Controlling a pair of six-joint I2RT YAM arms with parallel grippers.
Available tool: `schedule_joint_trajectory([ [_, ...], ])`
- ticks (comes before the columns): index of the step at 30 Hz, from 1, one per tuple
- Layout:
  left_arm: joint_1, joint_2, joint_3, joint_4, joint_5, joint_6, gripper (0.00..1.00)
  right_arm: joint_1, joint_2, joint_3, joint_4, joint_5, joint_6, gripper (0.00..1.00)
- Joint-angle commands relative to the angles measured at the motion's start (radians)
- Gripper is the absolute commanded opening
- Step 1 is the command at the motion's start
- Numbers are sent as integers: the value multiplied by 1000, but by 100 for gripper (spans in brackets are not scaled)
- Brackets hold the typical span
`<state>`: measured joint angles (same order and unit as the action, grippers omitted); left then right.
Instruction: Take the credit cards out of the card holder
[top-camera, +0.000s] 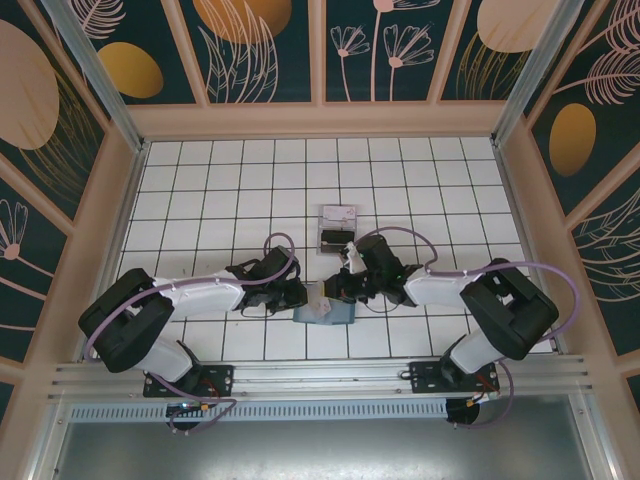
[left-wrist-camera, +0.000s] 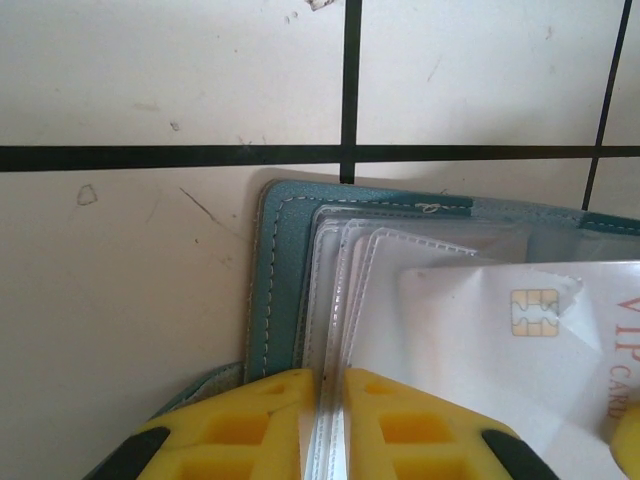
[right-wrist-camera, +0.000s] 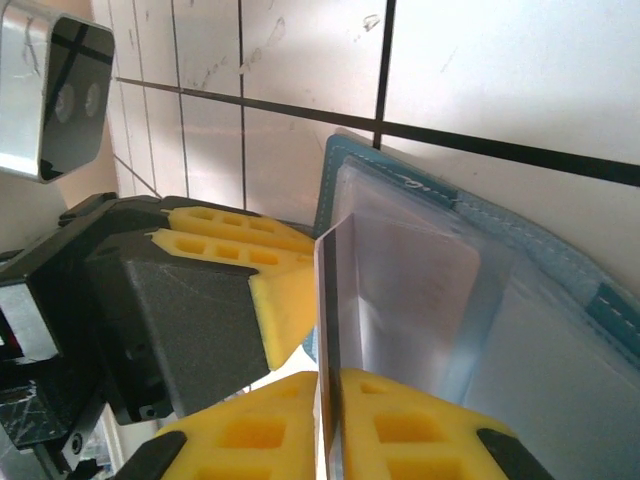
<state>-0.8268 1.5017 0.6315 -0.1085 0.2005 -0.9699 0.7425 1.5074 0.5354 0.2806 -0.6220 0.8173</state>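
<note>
Top view, table: white tiled table (top-camera: 230, 190) with black grid lines, walled by leaf-patterned panels.
Top view, card holder: flat teal-blue soft card holder (top-camera: 330, 316) on the near centre tiles, where the two arms meet.
Top view, left gripper (top-camera: 306, 296): at the holder's left side; its opening is too small to judge here.
Top view, right gripper (top-camera: 343, 284): over the holder's far right side.
Top view, stand: clear plastic slotted stand (top-camera: 336, 222) just beyond both grippers, something dark in it.
Left wrist view, left gripper (left-wrist-camera: 322, 425): yellow foam fingertips almost together, pinching the holder's clear plastic sleeves (left-wrist-camera: 335, 300).
Left wrist view, card holder (left-wrist-camera: 278, 270): open on the tile, stitched border showing.
Left wrist view, pale card: whitish rectangular card (left-wrist-camera: 480, 360) with a gold chip, over the sleeves, lettered "VIP CARD".
Right wrist view, right gripper (right-wrist-camera: 330, 430): yellow fingertips closed on the pale card (right-wrist-camera: 327, 300), seen edge-on.
Right wrist view, left gripper (right-wrist-camera: 265, 270): just left of that card.
Right wrist view, card holder (right-wrist-camera: 600, 305): beneath, its sleeves spread.
</note>
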Motion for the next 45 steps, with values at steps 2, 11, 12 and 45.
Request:
schedule_joint_trajectory([
  [2, -13, 56, -26, -134, -27, 23, 18, -9, -34, -13, -48, 38, -22, 10],
  [11, -13, 45, -12, -133, -25, 24, 17, -22, -108, -32, -121, 101, -33, 6],
  [12, -12, 42, -10, -132, -27, 24, 18, -25, -118, -32, -131, 106, -36, 6],
  [45, -11, -47, 118, -186, -131, 87, 19, -153, -158, 508, -700, 443, -1437, 0],
])
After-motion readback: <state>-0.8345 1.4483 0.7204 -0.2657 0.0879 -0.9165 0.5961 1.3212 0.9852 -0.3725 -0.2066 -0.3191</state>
